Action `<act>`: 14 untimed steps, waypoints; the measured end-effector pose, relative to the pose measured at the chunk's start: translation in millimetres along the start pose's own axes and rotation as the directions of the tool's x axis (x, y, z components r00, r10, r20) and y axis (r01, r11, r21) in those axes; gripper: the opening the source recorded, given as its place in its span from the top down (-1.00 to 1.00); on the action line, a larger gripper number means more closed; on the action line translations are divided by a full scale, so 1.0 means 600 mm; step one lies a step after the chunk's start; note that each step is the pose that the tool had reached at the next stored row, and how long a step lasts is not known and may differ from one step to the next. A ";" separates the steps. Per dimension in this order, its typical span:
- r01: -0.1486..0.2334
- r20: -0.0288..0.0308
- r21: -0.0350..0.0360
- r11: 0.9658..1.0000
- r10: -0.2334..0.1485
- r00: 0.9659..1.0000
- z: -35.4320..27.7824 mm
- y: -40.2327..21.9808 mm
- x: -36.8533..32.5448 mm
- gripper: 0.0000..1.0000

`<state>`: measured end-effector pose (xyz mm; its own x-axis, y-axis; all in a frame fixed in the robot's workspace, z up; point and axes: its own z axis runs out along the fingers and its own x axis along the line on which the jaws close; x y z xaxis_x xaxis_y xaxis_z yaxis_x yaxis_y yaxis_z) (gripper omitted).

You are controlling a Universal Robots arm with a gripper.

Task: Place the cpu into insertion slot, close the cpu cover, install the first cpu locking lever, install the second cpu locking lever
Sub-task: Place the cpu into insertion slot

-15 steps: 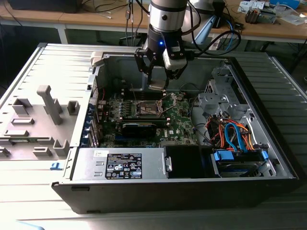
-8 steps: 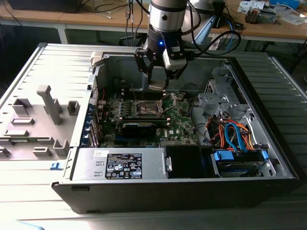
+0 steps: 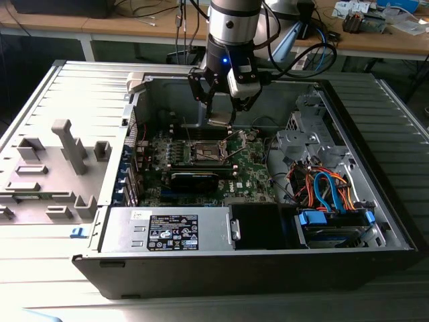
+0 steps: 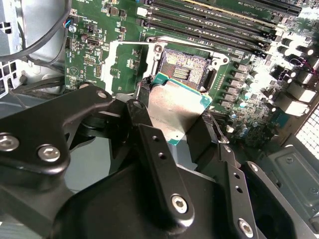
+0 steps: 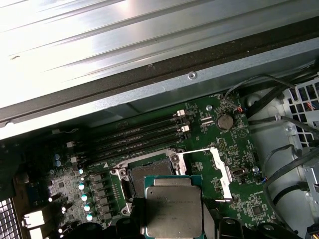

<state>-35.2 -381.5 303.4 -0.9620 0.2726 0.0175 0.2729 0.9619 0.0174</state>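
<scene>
The gripper pinches the cpu above the insertion slot (cpu cover open).

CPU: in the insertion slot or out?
Out. The pincer holds the cpu above the insertion slot, whose dark centre lies bare.

A grey metal table with long raised ribs carries everything here. A computer case lies on its side on it, open side up, filling the middle and the exterior view's right. Just beside the case, on the exterior view's left, sits a grey plastic rack with upright posts and pockets. A small blue piece lies at the rack's near edge, close to the case's corner. In the first wrist view the table's ribs shine brightly beyond the case's wall.
</scene>
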 end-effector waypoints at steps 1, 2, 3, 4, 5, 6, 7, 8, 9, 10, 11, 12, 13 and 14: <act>-0.001 0.000 0.000 1.000 0.001 1.000 0.000 0.000 0.000 -0.09; -0.001 0.000 0.000 1.000 0.001 1.000 0.000 0.000 0.000 -0.09; -0.001 0.000 0.000 1.000 0.001 1.000 0.000 0.000 0.000 -0.09; -0.002 0.000 0.000 1.000 0.002 1.000 0.000 0.000 0.000 -0.09; -0.002 0.000 0.000 1.000 0.002 1.000 0.000 0.000 0.000 -0.09; -0.003 0.000 0.000 1.000 0.003 1.000 0.000 0.000 0.000 -0.09; -0.004 0.000 0.000 1.000 0.004 1.000 0.000 0.000 0.000 -0.09; -0.005 0.000 0.000 1.000 0.005 1.000 0.000 0.000 0.000 -0.09; -0.005 0.000 0.000 1.000 0.005 1.000 0.000 0.000 0.000 -0.09; -0.006 0.000 0.000 1.000 0.006 1.000 0.000 0.000 0.000 -0.09; -0.006 0.000 0.000 1.000 0.006 1.000 0.000 0.000 0.000 -0.09; -0.007 0.000 0.000 1.000 0.007 1.000 0.000 0.000 0.000 -0.09; -0.007 0.000 0.000 1.000 0.007 1.000 0.000 0.000 0.000 -0.09; -0.008 0.000 0.000 1.000 0.008 1.000 0.000 0.000 0.000 -0.09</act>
<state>-35.2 -381.5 303.3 -0.9598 0.2801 0.0175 0.2804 0.9597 0.0175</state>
